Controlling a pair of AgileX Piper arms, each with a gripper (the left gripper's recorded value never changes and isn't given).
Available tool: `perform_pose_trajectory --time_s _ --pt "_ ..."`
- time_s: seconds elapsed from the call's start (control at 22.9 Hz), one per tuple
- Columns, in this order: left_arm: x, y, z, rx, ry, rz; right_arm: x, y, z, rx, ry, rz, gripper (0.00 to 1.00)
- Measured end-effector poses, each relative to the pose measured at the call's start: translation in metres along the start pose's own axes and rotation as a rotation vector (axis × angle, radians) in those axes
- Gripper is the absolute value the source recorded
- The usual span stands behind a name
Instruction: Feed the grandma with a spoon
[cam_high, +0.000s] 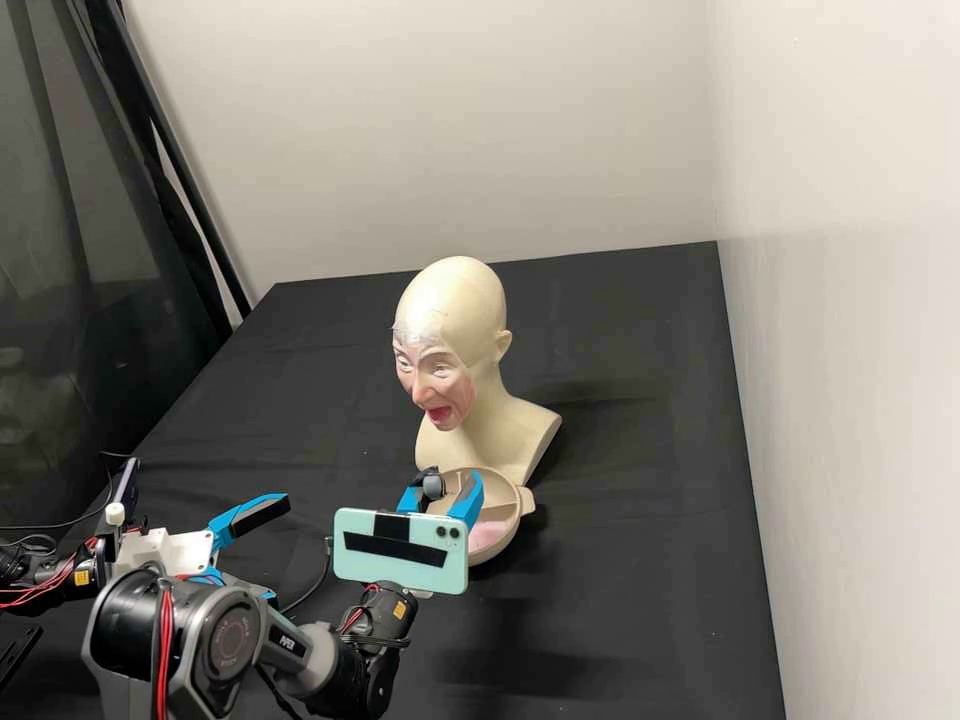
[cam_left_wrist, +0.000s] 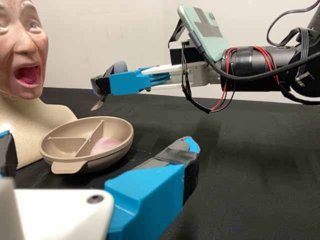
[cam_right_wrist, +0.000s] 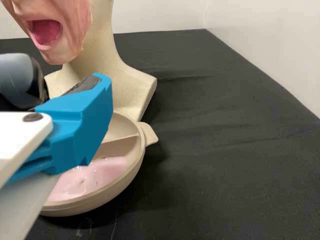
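**Right gripper** (cam_left_wrist: 102, 86): 2 bright blue fingers closed on the thick grey handle of the spoon (cam_left_wrist: 98, 103). The small spoon bowl tilts downward and hangs above the dish (cam_left_wrist: 75, 161) without touching it, lower than the grandma's mouth. A mint-green phone (cam_high: 400, 550) with black strips is mounted at a slant on top of this arm, behind the white gripper body.

**Left gripper** (cam_left_wrist: 98, 141): fingers spread wide apart and holding nothing. It sits low over the counter (cam_high: 620, 400), on the side of the dish away from the bust and well apart from it. Each finger is a blocky blue wedge with a dark pad on its inner face.

**Dish**: round, shallow and beige with a matt, smooth finish. Raised ribs divide it into 3 compartments, and a short flat tab juts from the rim. 1 compartment holds a pale pink, glossy, soft-looking food (cam_right_wrist: 90, 177). The other 2 appear bare in the left wrist view. The dish stands on the counter, touching or just beside the front of the bust's base.

**Grandma** (cam_high: 450, 340): a bald, cream-coloured mannequin bust with a painted, wrinkled face and a wide-open red mouth (cam_high: 440, 412). It stands upright near the middle of the counter.

**Counter**: covered in matt black cloth, with plain pale walls behind and on one side.
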Motion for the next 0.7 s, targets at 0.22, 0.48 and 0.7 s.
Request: perform_pose_trajectory --time_s 0.22,0.48,0.7 --pt "0.0 0.0 0.002 0.001 -0.007 -0.002 0.001 0.0 0.005 -0.004 -0.02 -0.002 0.0" --pt "-0.0003 0.0 0.005 0.003 -0.018 0.004 0.0 -0.001 0.014 -0.001 -0.056 -0.006 0.0" --pt "-0.0003 0.0 0.005 0.003 -0.018 0.003 0.0 -0.008 0.021 -0.003 -0.08 -0.043 0.0"
